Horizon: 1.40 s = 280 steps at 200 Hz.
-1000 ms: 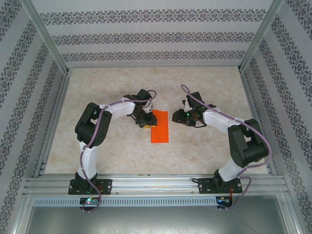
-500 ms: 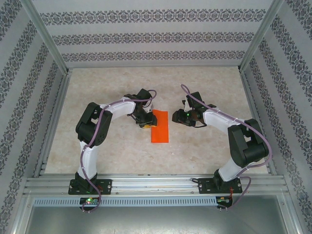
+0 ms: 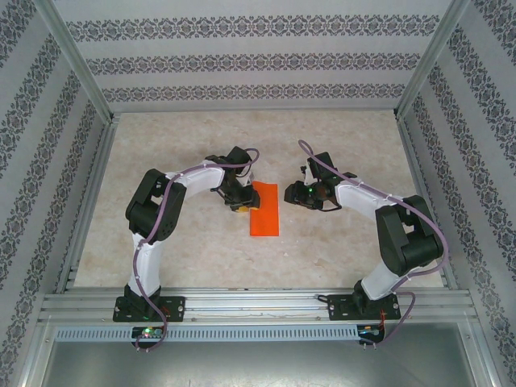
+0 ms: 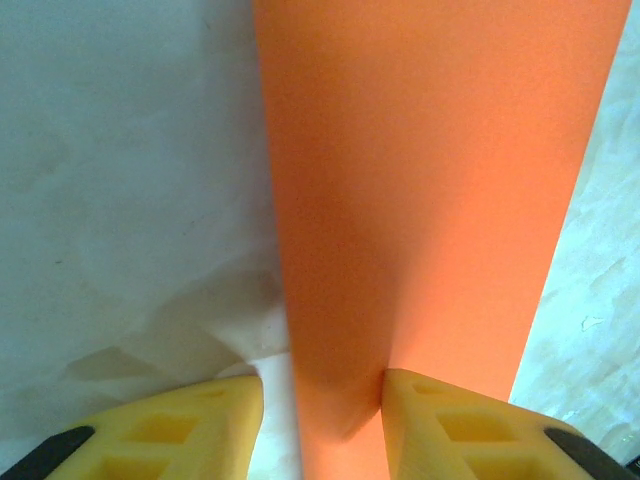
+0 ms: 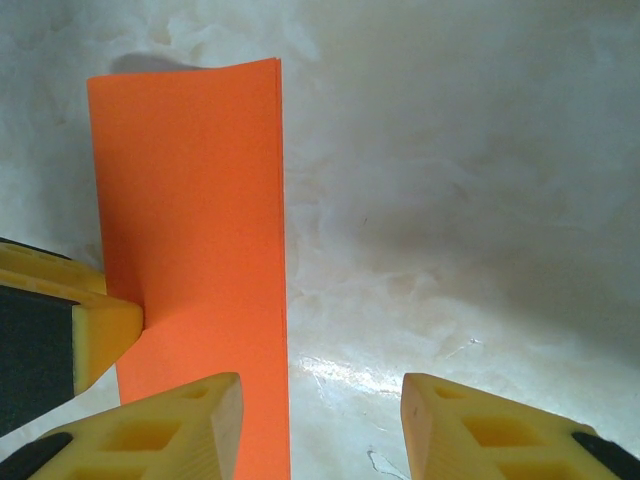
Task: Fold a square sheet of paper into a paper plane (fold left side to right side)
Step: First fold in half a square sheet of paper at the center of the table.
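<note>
The square sheet of paper point(image 3: 264, 210) lies flat on the table, folded into a narrow orange-red rectangle point(image 4: 430, 200). My left gripper point(image 3: 242, 203) is at its left long edge, open point(image 4: 322, 420). That edge runs between the jaws, and one yellow fingertip point(image 4: 440, 420) rests on the paper while the other is over bare table. My right gripper point(image 3: 292, 193) is at the paper's upper right, open point(image 5: 322, 420). Its left fingertip point(image 5: 170, 425) overlaps the paper point(image 5: 190, 220), and the paper's right edge lies between the jaws. Layered edges show at the paper's far corner point(image 5: 277, 62). No paper plane shape is seen.
The beige marbled tabletop point(image 3: 339, 250) lies bare around the paper. Aluminium frame rails point(image 3: 258, 305) run along the near edge, and patterned walls point(image 3: 258, 60) close in the back and sides. A fingertip of the left gripper point(image 5: 95, 330) touches the paper in the right wrist view.
</note>
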### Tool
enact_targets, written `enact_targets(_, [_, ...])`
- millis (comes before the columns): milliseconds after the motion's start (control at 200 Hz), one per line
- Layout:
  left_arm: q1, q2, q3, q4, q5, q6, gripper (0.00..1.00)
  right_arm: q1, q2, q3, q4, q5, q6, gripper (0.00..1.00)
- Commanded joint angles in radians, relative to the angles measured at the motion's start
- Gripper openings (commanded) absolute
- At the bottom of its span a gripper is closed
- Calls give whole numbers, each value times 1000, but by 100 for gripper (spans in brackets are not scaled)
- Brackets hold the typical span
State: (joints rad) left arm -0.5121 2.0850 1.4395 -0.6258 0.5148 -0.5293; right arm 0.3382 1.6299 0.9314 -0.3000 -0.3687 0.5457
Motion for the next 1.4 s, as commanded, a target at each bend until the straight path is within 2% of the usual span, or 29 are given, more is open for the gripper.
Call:
enact_targets(0, [-74,120,-36,-1,-21,24,41,10,13,15,-10,-16,-12,46])
enact_targets(1394, [-65,113,-58,20,-41,-17,41,16,16,30,-27,-13,-17,46])
